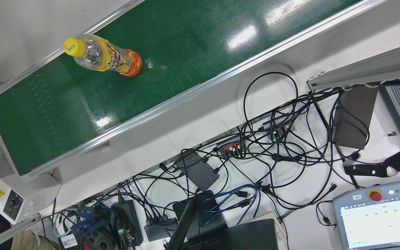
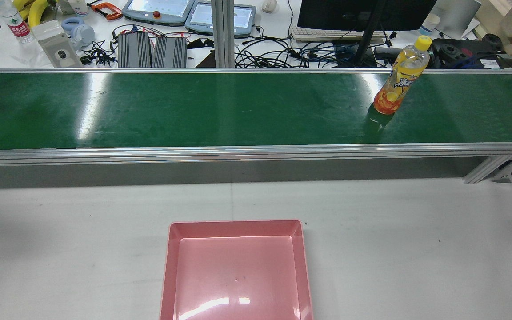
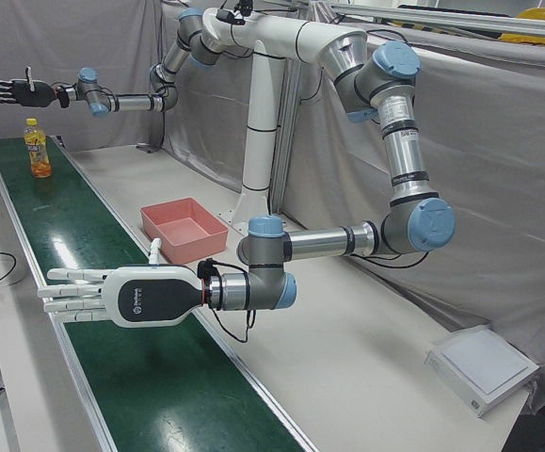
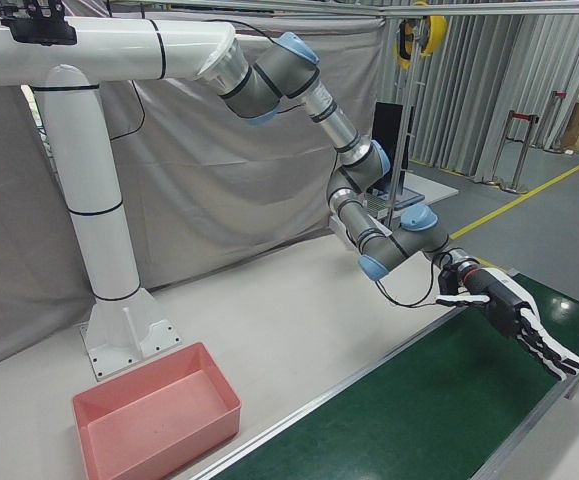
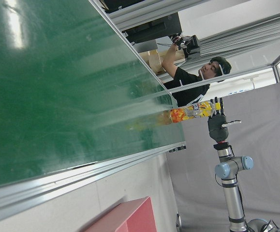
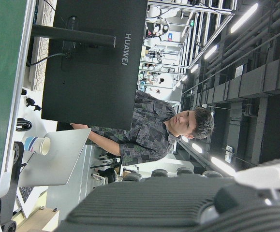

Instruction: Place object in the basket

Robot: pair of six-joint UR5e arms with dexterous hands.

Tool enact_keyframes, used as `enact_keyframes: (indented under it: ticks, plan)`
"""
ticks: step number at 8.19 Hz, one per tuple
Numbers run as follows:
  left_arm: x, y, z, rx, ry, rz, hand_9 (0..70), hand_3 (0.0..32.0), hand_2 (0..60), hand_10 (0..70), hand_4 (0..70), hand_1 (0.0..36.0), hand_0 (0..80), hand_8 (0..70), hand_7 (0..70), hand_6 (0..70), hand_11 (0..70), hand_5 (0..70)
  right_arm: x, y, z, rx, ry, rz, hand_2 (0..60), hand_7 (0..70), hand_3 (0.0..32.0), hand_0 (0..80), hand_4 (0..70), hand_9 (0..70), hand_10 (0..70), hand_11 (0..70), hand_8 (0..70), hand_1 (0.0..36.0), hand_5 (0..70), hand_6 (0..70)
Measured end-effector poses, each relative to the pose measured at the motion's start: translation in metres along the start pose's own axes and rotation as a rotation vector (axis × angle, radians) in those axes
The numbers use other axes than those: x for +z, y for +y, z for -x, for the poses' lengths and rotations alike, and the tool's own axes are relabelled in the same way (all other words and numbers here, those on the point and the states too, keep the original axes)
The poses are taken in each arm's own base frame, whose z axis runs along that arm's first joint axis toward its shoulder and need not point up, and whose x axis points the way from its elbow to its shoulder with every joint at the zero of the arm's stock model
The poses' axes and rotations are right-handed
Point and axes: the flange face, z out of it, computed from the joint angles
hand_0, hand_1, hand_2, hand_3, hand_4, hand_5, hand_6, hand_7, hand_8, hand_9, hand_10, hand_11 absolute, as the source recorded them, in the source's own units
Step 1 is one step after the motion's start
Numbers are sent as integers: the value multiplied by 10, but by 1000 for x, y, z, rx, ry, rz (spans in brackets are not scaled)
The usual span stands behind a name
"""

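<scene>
Nothing had been done yet: the bottle (image 2: 398, 78) stood upright on the belt (image 2: 220, 109), at 2 o'clock from the empty basket (image 2: 236, 266). Both the left hand (image 3: 112, 294) and the right hand (image 3: 8, 90) were held spread and empty, so grasping and placing remained.

Bottle (image 2: 399, 76) upright on the conveyor belt (image 2: 220, 111), toward its right end in the rear view. Basket (image 2: 236, 271) on the tabletop (image 2: 394, 249), in front of the belt, mid-station. Monitor, cables and pendants behind the belt. Both hands over the belt, one toward each end: left hand (image 3: 112, 297), right hand (image 3: 13, 91).
</scene>
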Motion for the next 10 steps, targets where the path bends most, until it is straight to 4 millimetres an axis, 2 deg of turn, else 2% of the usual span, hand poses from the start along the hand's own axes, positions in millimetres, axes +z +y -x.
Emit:
enact_keyframes:
  ticks: [10]
  plan:
    - [1, 4, -10, 3, 16, 8, 28, 0, 0, 29, 146, 30, 517, 2, 0, 0, 52, 17, -1, -1, 0, 0, 0, -2, 0, 0, 0, 0, 0, 0, 0, 0, 0, 0, 0, 0]
